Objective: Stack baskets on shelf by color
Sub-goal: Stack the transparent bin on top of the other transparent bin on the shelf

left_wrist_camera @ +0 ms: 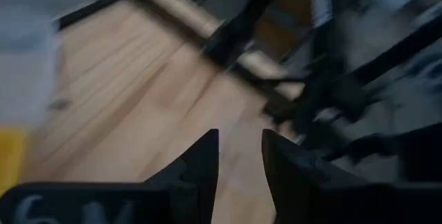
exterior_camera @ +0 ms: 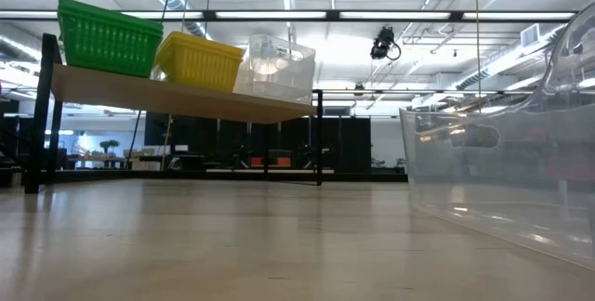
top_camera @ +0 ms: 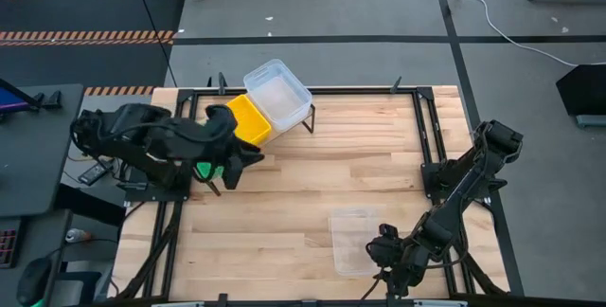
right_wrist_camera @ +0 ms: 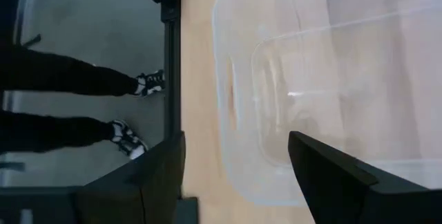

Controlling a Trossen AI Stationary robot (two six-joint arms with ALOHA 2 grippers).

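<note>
Your shelf (exterior_camera: pixel 186 99) at the table's (top_camera: pixel 303 193) far edge carries a green basket (exterior_camera: pixel 107 36), a yellow basket (exterior_camera: pixel 197 59) and a clear basket (exterior_camera: pixel 277 67) side by side. Another clear basket (top_camera: pixel 353 241) lies near the front edge, just beside the right gripper (right_wrist_camera: pixel 235 175), fingers apart. The left gripper (left_wrist_camera: pixel 239 156), fingers narrowly apart and empty, hovers by the shelf; its view is blurred. A person's legs (right_wrist_camera: pixel 62 106) stand beyond the table. No writing is readable.

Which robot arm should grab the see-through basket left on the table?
Probably the right. The right gripper is open, right at the clear basket on the table. The left gripper is far off by the shelf.
</note>
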